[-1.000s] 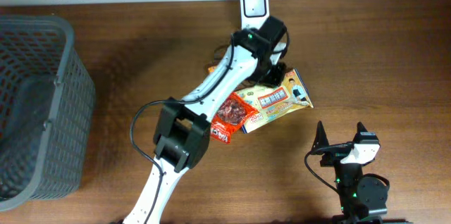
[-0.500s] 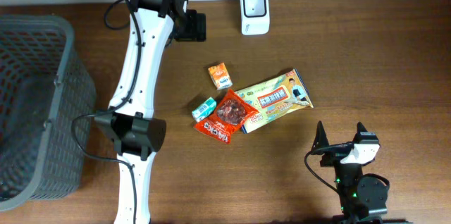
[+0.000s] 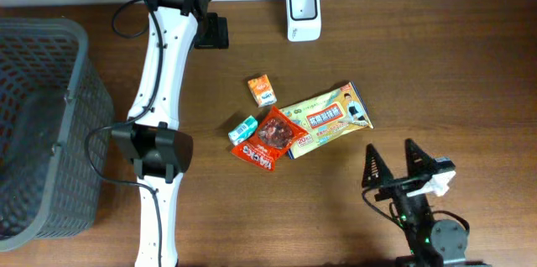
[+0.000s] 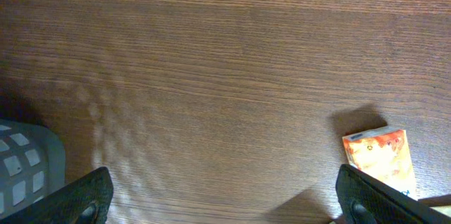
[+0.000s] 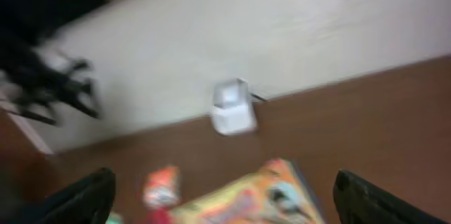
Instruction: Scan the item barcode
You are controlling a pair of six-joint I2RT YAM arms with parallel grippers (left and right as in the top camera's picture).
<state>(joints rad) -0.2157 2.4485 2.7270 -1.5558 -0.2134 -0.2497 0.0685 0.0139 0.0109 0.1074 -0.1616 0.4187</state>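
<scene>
Wooden table [image 3: 453,57] held the packets [image 3: 327,118] mid-surface, scanner [image 3: 302,2] at the far edge; left gripper [image 3: 211,32] and right gripper [image 3: 394,164] both hung empty, fingers apart, so the pick likely wanted an edge pinch, barcode unobstructed and turned toward the scanner.

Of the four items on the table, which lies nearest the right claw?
The long yellow packet; its end reaches toward the right claw, while the other three lie farther off.

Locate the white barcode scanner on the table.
Overhead view, top centre: the scanner stands at the table's far edge, beyond the small orange carton.
</scene>
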